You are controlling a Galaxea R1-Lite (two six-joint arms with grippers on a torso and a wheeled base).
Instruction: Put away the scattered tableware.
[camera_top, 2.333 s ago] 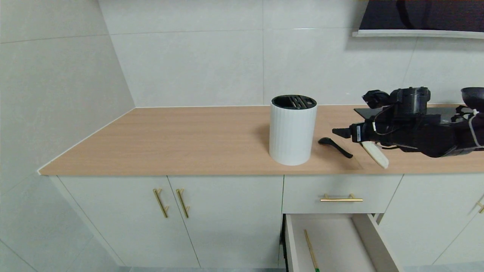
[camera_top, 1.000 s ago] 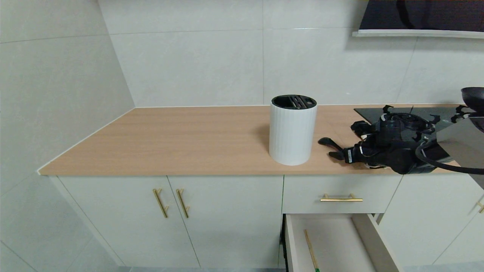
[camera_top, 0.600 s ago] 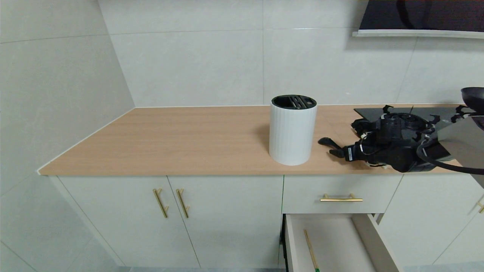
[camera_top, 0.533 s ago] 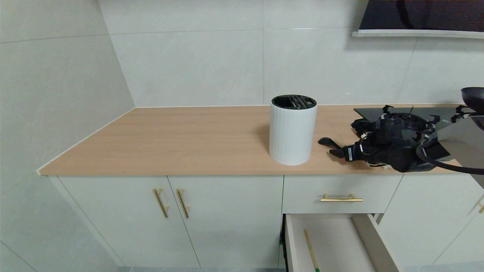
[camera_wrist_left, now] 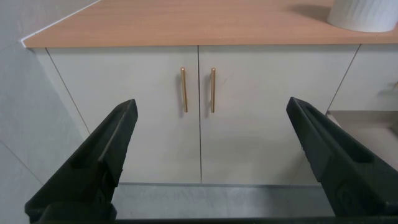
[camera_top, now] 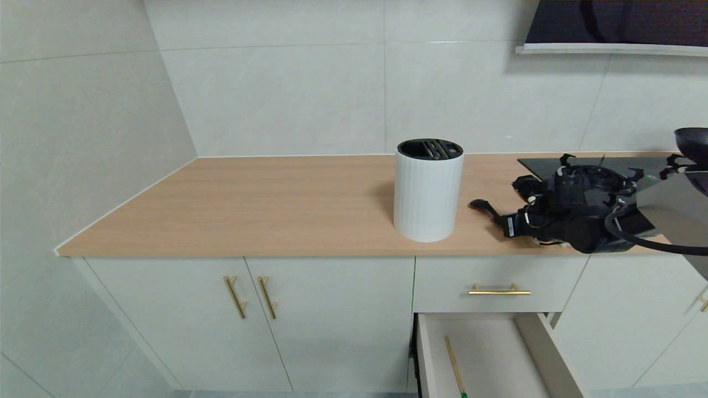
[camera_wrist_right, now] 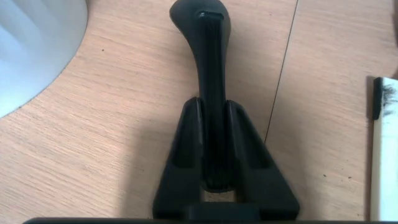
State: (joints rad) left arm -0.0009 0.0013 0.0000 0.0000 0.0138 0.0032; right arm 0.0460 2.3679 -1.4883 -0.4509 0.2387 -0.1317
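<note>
A black spoon (camera_top: 481,205) lies on the wooden countertop (camera_top: 287,204), just right of the white ribbed utensil holder (camera_top: 427,190). My right gripper (camera_top: 506,224) sits low over the counter, shut on the spoon's handle. In the right wrist view the spoon (camera_wrist_right: 208,68) runs between the two fingers of my right gripper (camera_wrist_right: 212,109), bowl end pointing away, with the holder (camera_wrist_right: 31,43) beside it. A white utensil (camera_wrist_right: 382,155) lies close by on the counter. My left gripper (camera_wrist_left: 211,168) hangs open in front of the cabinet doors, holding nothing.
Below the counter a drawer (camera_top: 534,340) stands open with chopsticks (camera_top: 454,367) inside. A gas stove (camera_top: 603,166) and a dark pan (camera_top: 691,141) are at the back right. The cabinet doors (camera_wrist_left: 199,112) carry gold handles. The counter's left half is bare wood.
My right gripper came down from above the counter onto the black spoon and closed on its handle. The spoon's bowl end has shifted slightly to the right.
</note>
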